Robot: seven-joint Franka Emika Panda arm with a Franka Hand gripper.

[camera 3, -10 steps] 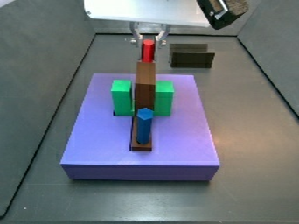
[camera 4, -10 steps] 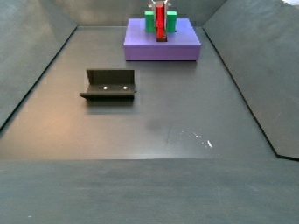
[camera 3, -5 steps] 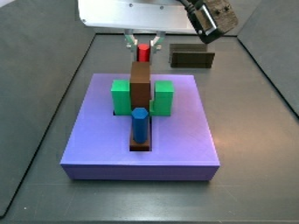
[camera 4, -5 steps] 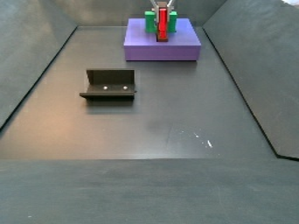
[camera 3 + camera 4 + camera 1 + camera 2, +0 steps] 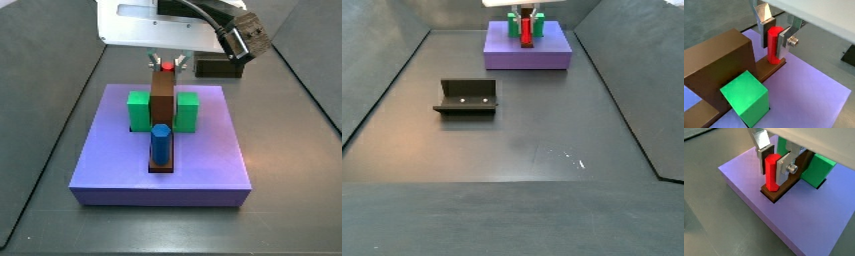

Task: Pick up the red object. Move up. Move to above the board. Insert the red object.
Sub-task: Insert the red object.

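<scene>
The red object (image 5: 773, 45) stands upright with its foot in the end of the brown strip (image 5: 717, 60) on the lavender board (image 5: 811, 95). My gripper (image 5: 774, 51) is shut on the red object, one silver finger pressed against each side; the same hold shows in a wrist view (image 5: 773, 179). In a side view only the red object's tip (image 5: 166, 67) shows behind the strip, under the gripper (image 5: 166, 62) at the board's far end. The red object (image 5: 525, 30) also shows from the far side, with the gripper (image 5: 525, 12) above it.
Two green blocks (image 5: 139, 110) (image 5: 189, 108) flank the brown strip (image 5: 163, 100). A blue peg (image 5: 162, 143) stands at the strip's near end. The dark fixture (image 5: 466, 97) stands on the grey floor away from the board (image 5: 549, 55). Sloped walls bound the floor.
The gripper has come down with the red object; the peg has sunk behind the brown strip, so less of it shows than a second ago.
</scene>
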